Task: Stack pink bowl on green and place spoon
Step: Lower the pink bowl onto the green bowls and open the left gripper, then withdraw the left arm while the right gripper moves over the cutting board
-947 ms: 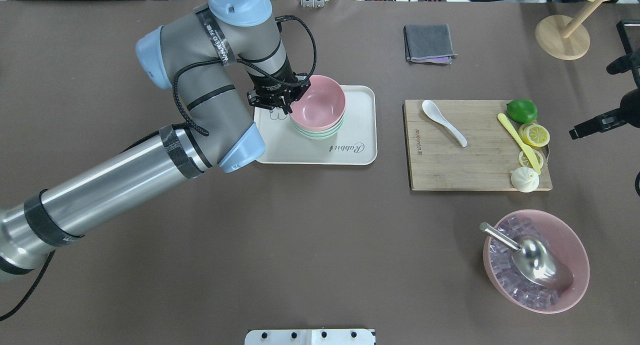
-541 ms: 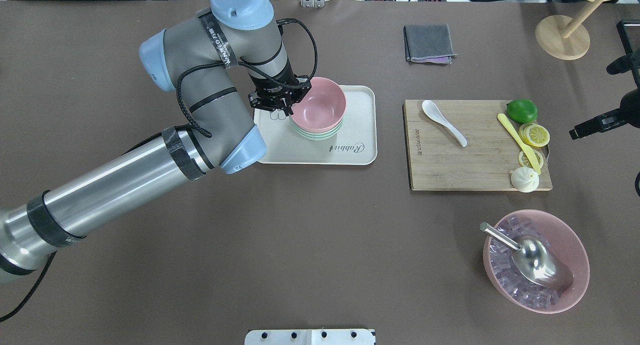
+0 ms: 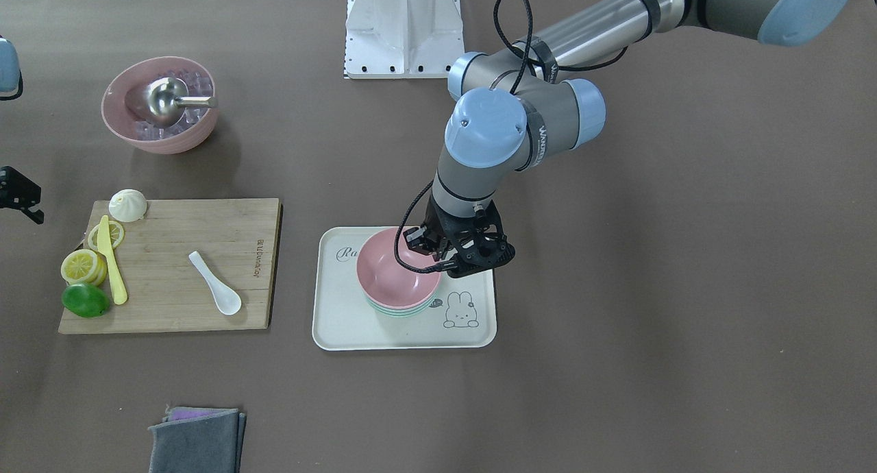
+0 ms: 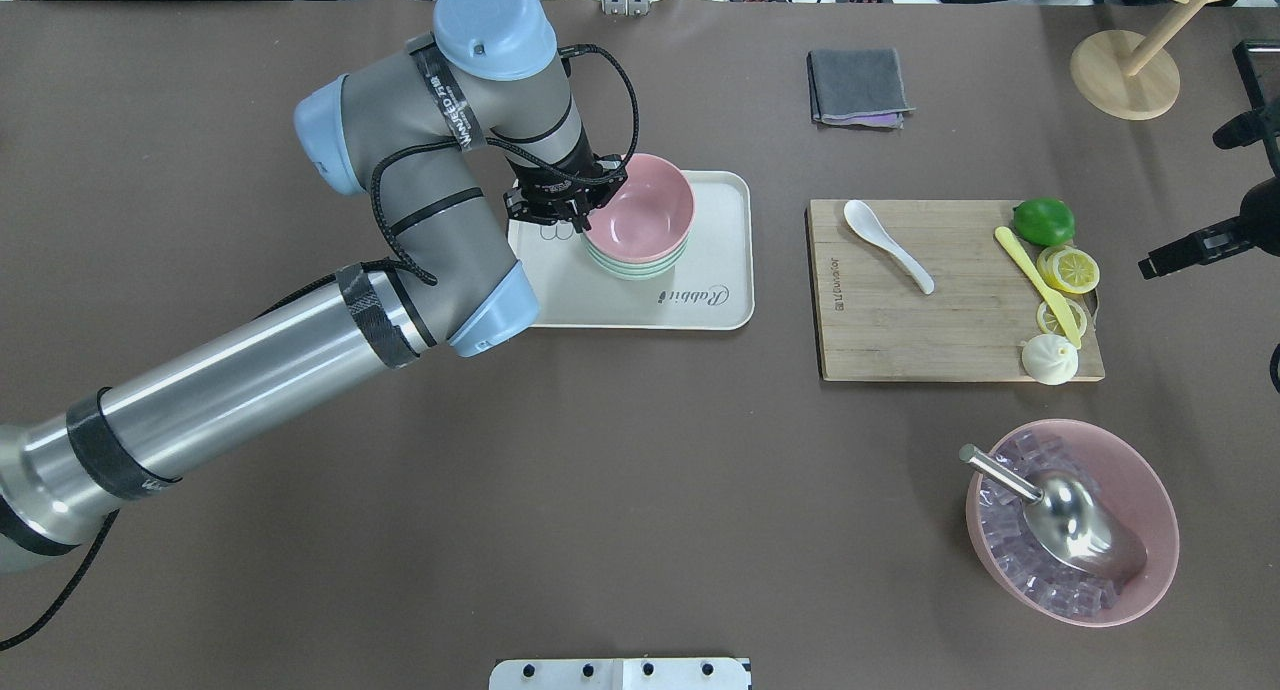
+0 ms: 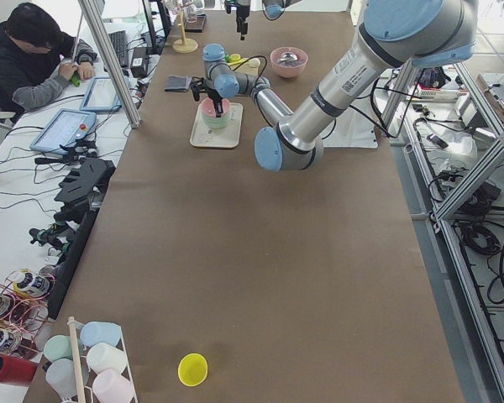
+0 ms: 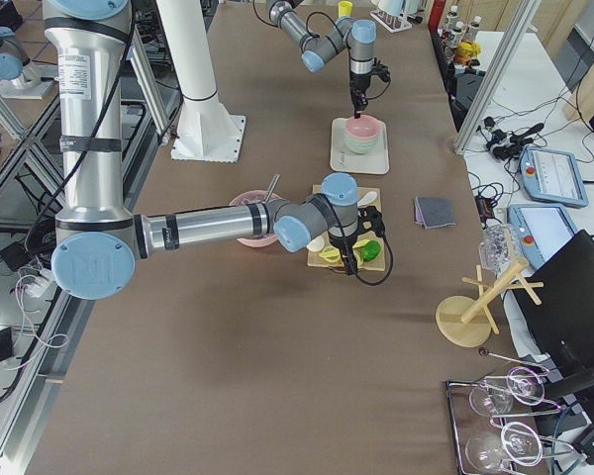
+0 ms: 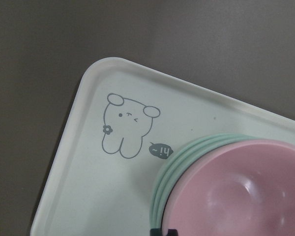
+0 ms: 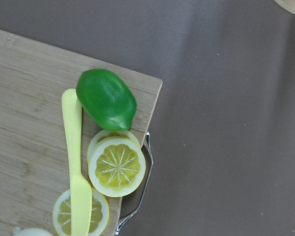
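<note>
Overhead exterior view: the pink bowl (image 4: 640, 210) sits nested on the green bowls (image 4: 628, 268). Their rims show just beneath it, on the far part of the tray (image 4: 700, 310).
Step in hand: probably seating or freeing the pink bowl. The stacking looks all but done, and the spoon is untouched.
Left pincer (image 4: 577, 218): points down at the pink bowl's rim, on the robot's left side of it. It pinches the rim. The left wrist view shows only dark tips at its bottom edge, over the rim.
Doing it well: free the rim fully before lifting. Then rise straight up, so no finger drags the bowl out of its nest or tips the stack.
Spoon (image 4: 888, 245): lies on the cutting board (image 4: 900, 340), well apart from the tray. Its handle slants toward the robot.
Right pincer (image 6: 352, 263): hangs over the table just beside the board, by the lime (image 8: 106, 98) and lemon slices (image 8: 117, 167). I cannot tell whether it is spread or pressed together.
Next call: the spoon lies thin and flat, so a low grip across the handle seems wise. The pink bowl is its likely destination.
</note>
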Controlling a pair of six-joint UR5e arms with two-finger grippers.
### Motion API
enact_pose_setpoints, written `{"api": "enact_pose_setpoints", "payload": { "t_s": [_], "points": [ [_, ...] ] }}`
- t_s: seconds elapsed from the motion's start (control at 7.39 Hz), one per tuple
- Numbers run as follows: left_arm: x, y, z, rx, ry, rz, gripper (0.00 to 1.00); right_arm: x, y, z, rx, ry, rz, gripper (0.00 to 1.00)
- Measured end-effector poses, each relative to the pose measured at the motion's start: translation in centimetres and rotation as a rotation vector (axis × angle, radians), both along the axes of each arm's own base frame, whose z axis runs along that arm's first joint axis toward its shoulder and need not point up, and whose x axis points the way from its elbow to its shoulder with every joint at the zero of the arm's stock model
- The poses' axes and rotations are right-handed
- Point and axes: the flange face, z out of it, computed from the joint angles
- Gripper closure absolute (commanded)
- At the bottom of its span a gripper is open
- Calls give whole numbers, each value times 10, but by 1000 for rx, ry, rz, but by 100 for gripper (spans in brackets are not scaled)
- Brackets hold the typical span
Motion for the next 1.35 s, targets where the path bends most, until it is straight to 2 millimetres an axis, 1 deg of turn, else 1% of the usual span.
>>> {"api": "enact_pose_setpoints", "payload": {
  "t_s": [0.27, 0.41, 0.54, 0.81, 0.95, 1.08, 1.22, 1.35],
  "points": [
    [3, 2, 1, 1, 0, 4, 100, 0, 0, 0, 0, 0, 0, 0],
    [3, 2, 1, 4, 1, 7, 26, 0, 0, 0, 0, 1, -1, 0],
    [3, 3, 2, 15, 7, 11, 2, 0, 0, 1, -1, 1, -1, 0],
    [1, 4, 4, 64, 43, 21, 2, 0, 0, 1, -2, 1, 0, 0],
    [-3, 4, 1, 79, 57, 23, 2, 0, 0, 1, -3, 1, 0, 0],
    [-12, 3, -4, 88, 74, 27, 2, -1, 0, 1, -1, 1, -1, 0],
    [-30, 1, -3, 90, 92, 42, 2, -3, -2, -1, 3, 0, -4, 0],
    [-63, -3, 11, 92, 110, 74, 2, -7, -4, -5, 10, -3, -8, 0]
  ]
}}
